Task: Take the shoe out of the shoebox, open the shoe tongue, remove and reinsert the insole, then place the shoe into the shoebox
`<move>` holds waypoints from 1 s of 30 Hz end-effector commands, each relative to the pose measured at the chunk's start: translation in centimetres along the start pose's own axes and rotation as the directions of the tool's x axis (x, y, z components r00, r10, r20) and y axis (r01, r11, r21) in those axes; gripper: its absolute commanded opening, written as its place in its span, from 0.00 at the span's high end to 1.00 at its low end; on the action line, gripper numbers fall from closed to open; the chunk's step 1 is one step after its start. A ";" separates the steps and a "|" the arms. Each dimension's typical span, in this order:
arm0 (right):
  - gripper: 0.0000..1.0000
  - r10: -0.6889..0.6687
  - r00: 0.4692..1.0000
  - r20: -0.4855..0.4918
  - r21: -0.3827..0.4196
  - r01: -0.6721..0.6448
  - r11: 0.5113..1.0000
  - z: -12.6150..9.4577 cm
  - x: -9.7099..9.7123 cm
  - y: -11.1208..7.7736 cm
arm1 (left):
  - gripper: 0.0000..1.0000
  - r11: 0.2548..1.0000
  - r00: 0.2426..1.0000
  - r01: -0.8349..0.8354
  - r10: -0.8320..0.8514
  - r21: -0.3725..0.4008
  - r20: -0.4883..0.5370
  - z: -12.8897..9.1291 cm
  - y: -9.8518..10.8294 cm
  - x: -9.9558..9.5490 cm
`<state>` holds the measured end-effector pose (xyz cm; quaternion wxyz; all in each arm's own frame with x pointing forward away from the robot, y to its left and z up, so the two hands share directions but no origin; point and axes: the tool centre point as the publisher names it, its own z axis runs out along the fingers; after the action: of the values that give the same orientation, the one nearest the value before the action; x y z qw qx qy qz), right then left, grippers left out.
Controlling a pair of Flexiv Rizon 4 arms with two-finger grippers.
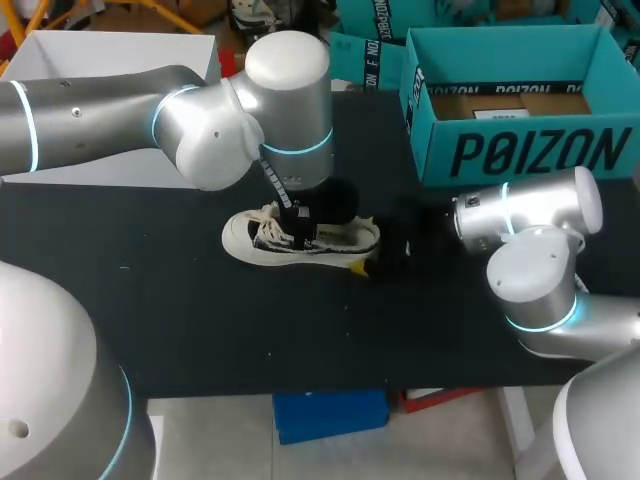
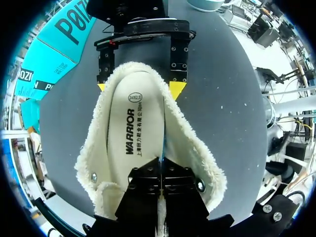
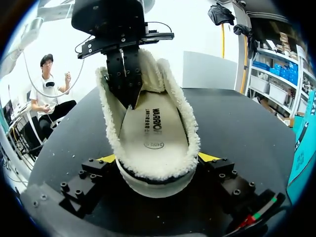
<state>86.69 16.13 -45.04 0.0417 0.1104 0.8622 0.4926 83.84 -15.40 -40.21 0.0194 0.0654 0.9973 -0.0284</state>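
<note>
The sneaker (image 1: 300, 240) is out of the shoebox (image 1: 520, 150) and lies on the black bench (image 1: 150, 300), well apart from the box, which stands open at the far right. Its fleece-lined mouth is spread wide, so the insole step looks to be the one in hand.

The right end effector (image 3: 158, 158) has its yellow tips against the heel from both sides, clamping the sneaker in place. The left end effector (image 2: 161, 168) comes down from above into the opening, its fingers pressed together with the tips at the insole (image 2: 133, 123), towards the toe end. Whether a thin edge of the insole is nipped between them cannot be made out. The insole itself sits inside the sneaker, printed face up.

From this alone it is unclear whether the insole is about to come out or has been seated again. If it is coming out, the next move needs a sure pinch on its edge and a steady pull up and back, with the heel grip holding firm so the sneaker does not lift too
</note>
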 end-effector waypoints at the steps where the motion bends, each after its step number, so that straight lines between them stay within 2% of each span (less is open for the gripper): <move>1: 1.00 0.005 1.000 0.004 0.004 -0.005 1.000 0.6 -0.4 -0.3 | 1.00 1.000 1.000 0.001 -0.001 0.009 0.020 -0.9 0.4 1.4; 30: 1.00 0.005 1.000 0.004 0.004 -0.005 1.000 0.6 -0.4 -0.3 | 1.00 0.998 0.997 0.050 -0.052 0.026 0.062 -2.4 1.6 1.4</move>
<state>86.68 16.27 -45.05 0.0418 0.1106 0.8620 0.4929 83.23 -14.16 -38.31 0.0458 0.0397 0.9973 -0.0408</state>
